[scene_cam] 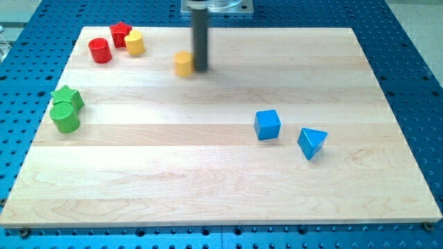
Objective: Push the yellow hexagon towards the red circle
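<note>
Tip (200, 68) touches the yellow hexagon's (183, 63) right side.

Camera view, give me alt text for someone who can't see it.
My tip touches the right side of a yellow block on a wooden board. A red cylinder stands at the top left; green blocks sit left, blue blocks right.

A pale wooden panel (228, 180) is lying on a blue perforated surface (415, 62).

The panel top is showing long boards running from the view's left to its right, their grain glowing under even, soft light. The blue surface is framing it on every side, its rows of small holes catching the light. At the view's top, a pale metal plate (216, 7) is sitting at the panel's far edge.
</note>
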Robot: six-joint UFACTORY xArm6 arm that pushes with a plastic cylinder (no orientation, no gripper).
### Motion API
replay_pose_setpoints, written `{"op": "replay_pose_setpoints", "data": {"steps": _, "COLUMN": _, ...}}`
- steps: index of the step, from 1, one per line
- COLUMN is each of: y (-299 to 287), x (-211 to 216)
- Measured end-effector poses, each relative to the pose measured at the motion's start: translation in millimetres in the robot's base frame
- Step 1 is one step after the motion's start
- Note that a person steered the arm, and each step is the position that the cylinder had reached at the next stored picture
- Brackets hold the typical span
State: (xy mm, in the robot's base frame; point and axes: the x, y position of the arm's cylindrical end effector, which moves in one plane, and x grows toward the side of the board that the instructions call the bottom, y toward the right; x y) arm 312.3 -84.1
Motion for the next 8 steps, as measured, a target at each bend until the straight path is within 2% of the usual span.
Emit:
{"op": "replay_pose_setpoints", "data": {"steps": 1, "y": -29.4, "x": 11.3}}
{"op": "replay_pose_setpoints", "data": {"steps": 2, "y": -29.5, "x": 32.1}}
{"op": "replay_pose_setpoints", "data": {"steps": 3, "y": -72.2, "x": 16.9}}
{"op": "replay_pose_setpoints", "data": {"steps": 4, "y": -87.2, "x": 9.2}}
{"op": "replay_pose_setpoints", "data": {"steps": 5, "y": -91.5, "x": 38.5}}
{"op": "replay_pose_setpoints", "data": {"steps": 6, "y": -97.0, "x": 5.1}}
{"op": "replay_pose_setpoints", "data": {"steps": 8, "y": -102.7, "x": 6.0}}
